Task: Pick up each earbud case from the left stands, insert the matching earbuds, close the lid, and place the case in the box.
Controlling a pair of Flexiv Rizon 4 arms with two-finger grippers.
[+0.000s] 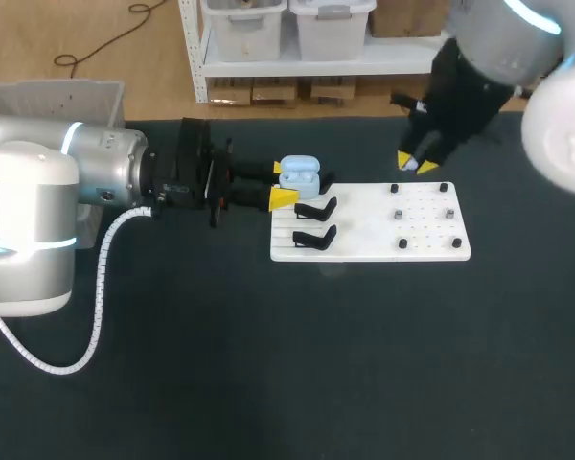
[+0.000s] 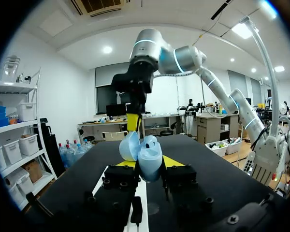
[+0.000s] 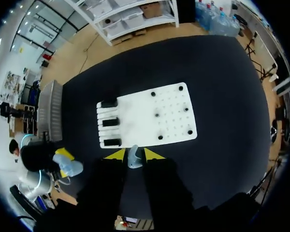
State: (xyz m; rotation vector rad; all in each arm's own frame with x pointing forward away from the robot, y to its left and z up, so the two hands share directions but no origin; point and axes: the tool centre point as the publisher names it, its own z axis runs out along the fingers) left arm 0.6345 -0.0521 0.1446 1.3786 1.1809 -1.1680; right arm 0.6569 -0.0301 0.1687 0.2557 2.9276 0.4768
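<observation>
A light blue earbud case with its lid open is held above the white board's far left corner, and my left gripper is shut on it. In the left wrist view the case sits upright between the left gripper's yellow tips. Over the board's far edge, my right gripper is shut on a small pale earbud, seen between its fingers in the right wrist view. Two black stands on the board's left side are empty.
A grey box stands at the table's far left. Several small black pegs stick up from the board's right half. My right arm rises ahead of the left gripper.
</observation>
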